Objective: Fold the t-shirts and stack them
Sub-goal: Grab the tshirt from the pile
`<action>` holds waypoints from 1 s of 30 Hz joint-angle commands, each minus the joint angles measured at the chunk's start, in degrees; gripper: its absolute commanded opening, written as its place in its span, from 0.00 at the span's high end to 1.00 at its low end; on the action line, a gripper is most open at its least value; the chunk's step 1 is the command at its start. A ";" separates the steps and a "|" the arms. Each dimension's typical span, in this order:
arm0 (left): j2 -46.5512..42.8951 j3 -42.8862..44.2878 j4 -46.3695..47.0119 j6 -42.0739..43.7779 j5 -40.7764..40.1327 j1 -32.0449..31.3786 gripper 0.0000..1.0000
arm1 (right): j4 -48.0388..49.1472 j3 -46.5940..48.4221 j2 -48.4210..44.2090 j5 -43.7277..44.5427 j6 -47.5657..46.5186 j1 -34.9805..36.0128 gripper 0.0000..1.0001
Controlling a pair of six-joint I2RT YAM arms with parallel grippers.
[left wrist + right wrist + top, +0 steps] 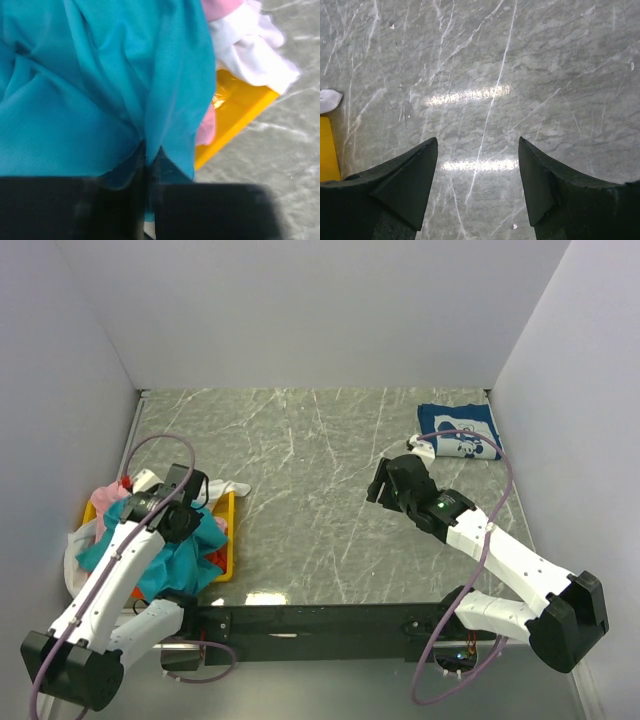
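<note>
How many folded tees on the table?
1: the navy tee at the far right corner. The rest sit heaped in the yellow tray, teal tee pinched by the left gripper; some may be hidden.

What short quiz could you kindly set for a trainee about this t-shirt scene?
1. True or false: the left fingers are shut on the teal t-shirt.
2. Where on the table does the navy t-shirt lie? A) near left B) far right C) centre
3. Fill in: the right fingers are ____ and hold nothing.
Key: 1 true; 2 B; 3 open.
</note>
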 commanded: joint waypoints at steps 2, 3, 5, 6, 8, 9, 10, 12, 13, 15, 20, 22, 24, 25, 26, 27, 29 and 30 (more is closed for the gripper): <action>-2.97 5.46 -0.16 -0.88 -0.79 -0.14 1.00 | 1.61 0.70 -0.60 1.29 0.47 -0.71 0.28; -3.15 6.97 -1.05 -0.98 -1.58 -0.14 1.00 | 1.61 0.96 -0.34 1.20 0.29 -0.88 0.28; -3.85 12.40 -3.50 -1.41 -4.22 -0.14 1.00 | 1.96 1.40 0.28 1.03 -0.15 -1.06 0.28; -4.38 14.35 -4.13 -1.50 -5.27 -0.14 1.00 | 2.05 1.41 0.54 0.94 -0.24 -0.97 0.29; -5.08 19.87 -4.75 -1.59 -8.17 -0.14 1.00 | 2.66 1.76 1.50 0.68 -0.68 -1.23 0.29; -6.22 21.47 -4.40 -1.42 -9.14 -0.14 1.00 | 2.84 2.10 1.77 0.50 -0.59 -1.15 0.29; -7.18 22.79 -3.09 -0.20 -10.45 -0.14 1.00 | 2.93 2.28 2.38 0.50 -0.76 -1.23 0.29; -11.47 24.82 1.38 3.05 -10.64 -0.23 1.00 | 3.37 2.72 2.91 0.41 -0.85 -1.32 0.29; -12.98 24.83 7.93 7.42 -10.29 -0.14 1.00 | 3.54 2.81 3.17 0.50 -1.03 -1.41 0.30; -16.23 25.00 13.85 11.48 -9.42 -0.14 1.00 | 3.72 3.07 3.35 0.59 -1.03 -1.50 0.30; -11.69 31.32 25.21 24.76 0.22 -0.14 1.00 | 4.16 3.07 2.74 1.20 -1.03 -2.20 0.30; -7.38 33.87 28.21 28.28 5.15 -0.14 1.00 | 4.25 3.34 2.48 1.55 -1.29 -2.29 0.30; -3.70 35.02 32.94 29.51 12.34 -0.14 1.00 | 4.34 3.25 1.95 1.99 -1.21 -2.46 0.30; -2.46 35.80 34.43 29.61 14.39 -0.14 1.00 | 4.33 3.16 1.77 2.25 -1.20 -2.55 0.30; -1.49 36.07 37.58 29.70 16.41 -0.14 1.00 | 4.25 2.99 1.51 2.78 -1.20 -2.73 0.30; 0.61 36.34 39.01 29.52 20.52 -0.14 1.00 | 4.25 2.81 1.25 3.05 -1.03 -2.73 0.30; 2.46 37.04 42.25 29.17 24.23 -0.14 0.99 | 4.33 2.38 0.28 3.57 -0.85 -3.17 0.30; 4.13 37.04 44.97 29.00 25.91 -0.23 1.00 | 4.25 2.20 0.02 4.01 -0.77 -3.34 0.30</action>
